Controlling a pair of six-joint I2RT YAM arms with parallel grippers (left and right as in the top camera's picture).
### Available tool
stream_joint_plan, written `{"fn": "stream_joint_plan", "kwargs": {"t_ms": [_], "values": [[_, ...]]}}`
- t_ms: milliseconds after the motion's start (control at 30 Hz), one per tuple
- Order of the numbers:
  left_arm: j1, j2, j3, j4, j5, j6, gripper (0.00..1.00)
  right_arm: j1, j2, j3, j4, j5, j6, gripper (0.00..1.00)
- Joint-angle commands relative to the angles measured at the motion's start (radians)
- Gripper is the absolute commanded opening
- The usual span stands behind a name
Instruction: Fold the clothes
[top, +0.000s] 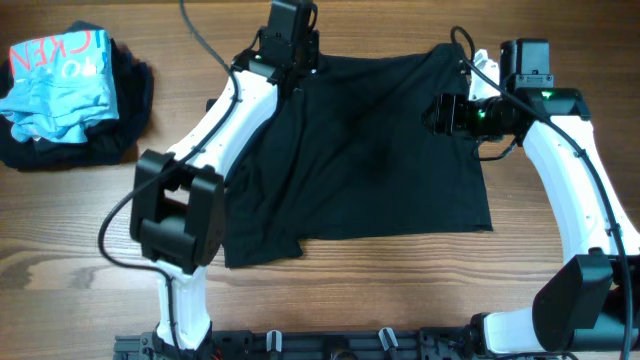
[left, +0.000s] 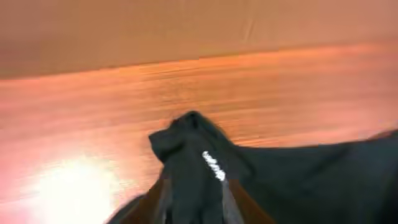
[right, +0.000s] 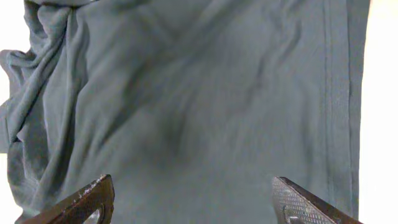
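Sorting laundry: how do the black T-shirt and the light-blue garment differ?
The black T-shirt lies spread out mid-table; the light-blue garment sits crumpled on a dark heap. The black T-shirt covers far more table than the light-blue garment. Both rest on the wooden table.

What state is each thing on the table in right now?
black T-shirt: spread out, wrinkled, one corner bunched up.
left gripper: above the shirt, grip unclear.
right gripper: open over the shirt, empty.
light-blue garment: crumpled on a dark pile.
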Motion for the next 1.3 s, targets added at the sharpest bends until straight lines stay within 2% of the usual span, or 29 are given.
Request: {"fn": "stream_joint_plan", "kwargs": {"t_ms": [0, 400, 833, 1033, 1267], "values": [[0.005, 0.073, 0.014, 0.027, -0.04, 0.229, 0.29, 0.0, 0.006, 0.021, -0.014, 0.002, -0.021, 0.81], [0.005, 0.177, 0.014, 0.077, -0.001, 0.402, 0.54, 0.0, 0.006, 0.021, -0.036, 0.002, -0.02, 0.81], [0.003, 0.244, 0.014, 0.107, 0.035, 0.445, 0.5, 0.0, 0.006, 0.021, -0.037, 0.002, -0.018, 0.81], [0.004, 0.258, 0.014, 0.174, 0.035, 0.445, 0.46, 0.0, 0.007, 0.021, -0.035, 0.002, -0.018, 0.81], [0.005, 0.303, 0.014, 0.224, 0.008, 0.445, 0.47, 0.0, 0.006, 0.021, -0.035, 0.003, -0.018, 0.81]]}}
